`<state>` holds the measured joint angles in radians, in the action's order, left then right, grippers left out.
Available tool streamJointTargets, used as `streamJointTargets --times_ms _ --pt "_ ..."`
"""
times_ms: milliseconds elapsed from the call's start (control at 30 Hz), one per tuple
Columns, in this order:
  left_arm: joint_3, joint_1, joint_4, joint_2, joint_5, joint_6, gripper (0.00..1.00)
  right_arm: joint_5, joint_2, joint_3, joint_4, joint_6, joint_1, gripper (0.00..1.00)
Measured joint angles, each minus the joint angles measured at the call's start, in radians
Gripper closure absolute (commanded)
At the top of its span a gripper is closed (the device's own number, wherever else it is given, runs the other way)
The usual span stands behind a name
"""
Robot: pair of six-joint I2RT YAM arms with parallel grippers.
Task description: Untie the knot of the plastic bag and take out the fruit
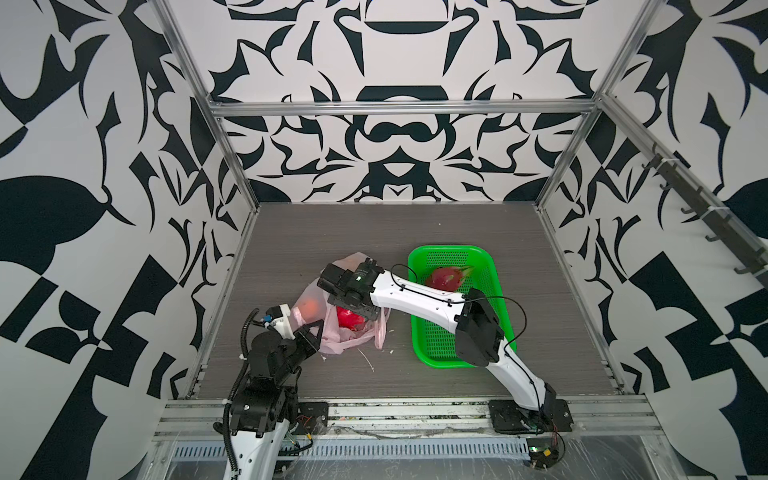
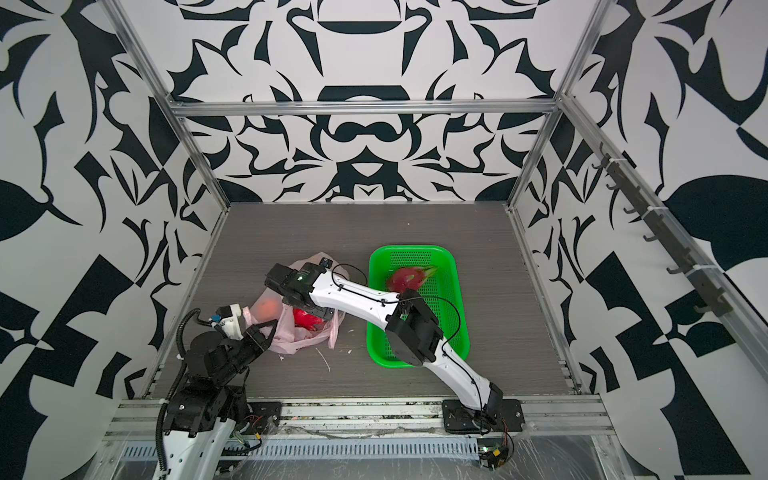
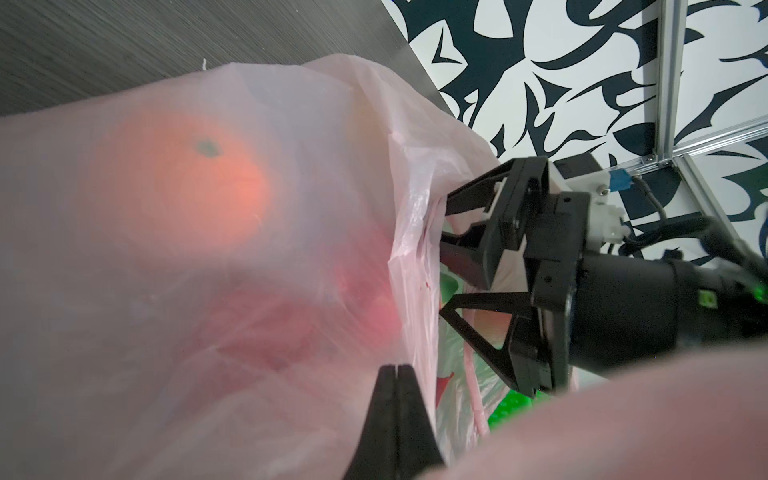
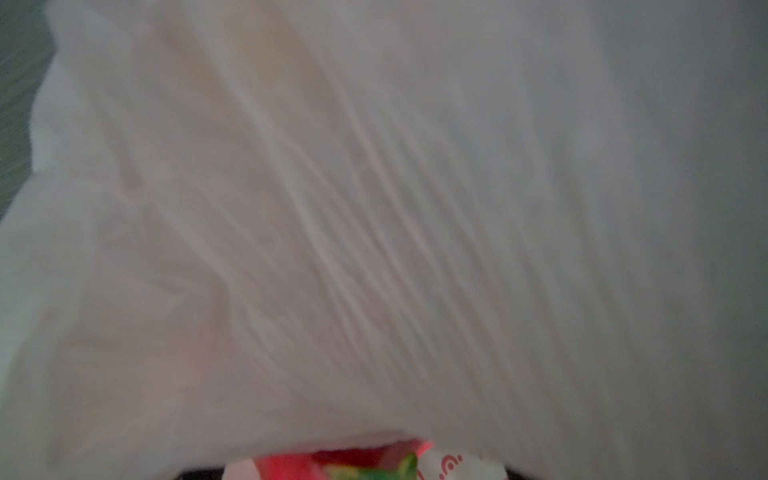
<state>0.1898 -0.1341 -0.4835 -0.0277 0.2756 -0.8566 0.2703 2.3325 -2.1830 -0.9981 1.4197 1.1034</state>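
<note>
The pink plastic bag (image 1: 353,338) (image 2: 309,338) lies left of centre with its mouth open; no knot shows. My left gripper (image 1: 311,332) (image 3: 397,370) is shut at the bag's near-left rim, with film draped round its tips. My right gripper (image 1: 353,305) (image 3: 444,257) reaches across into the mouth, open wide, above a red fruit (image 1: 348,318) (image 2: 305,320). In the right wrist view bag film (image 4: 374,208) fills the frame above a red, green-scaled fruit (image 4: 353,463). An orange (image 1: 309,307) (image 3: 199,187) glows through the film. One dragon fruit (image 1: 446,278) (image 2: 405,278) lies in the basket.
The green perforated basket (image 1: 453,249) (image 2: 411,249) stands right of the bag, and my right arm's elbow (image 1: 478,332) hangs over its near end. White scraps (image 1: 368,361) lie on the grey table in front of the bag. Metal frame rails edge the table.
</note>
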Motion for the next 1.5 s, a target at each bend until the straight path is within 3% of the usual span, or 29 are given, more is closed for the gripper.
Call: streamJointTargets --times_ms 700,1267,1500 --pt "-0.043 0.000 0.075 -0.042 -0.026 0.010 1.00 -0.028 0.053 -0.015 0.006 0.016 -0.011 0.01" --pt "0.023 0.000 0.021 -0.031 -0.239 0.088 1.00 -0.031 0.044 0.029 0.055 0.018 -0.011 0.01" --pt "0.029 0.000 -0.005 -0.017 -0.247 0.090 1.00 -0.031 0.043 0.034 0.063 0.018 -0.011 0.01"
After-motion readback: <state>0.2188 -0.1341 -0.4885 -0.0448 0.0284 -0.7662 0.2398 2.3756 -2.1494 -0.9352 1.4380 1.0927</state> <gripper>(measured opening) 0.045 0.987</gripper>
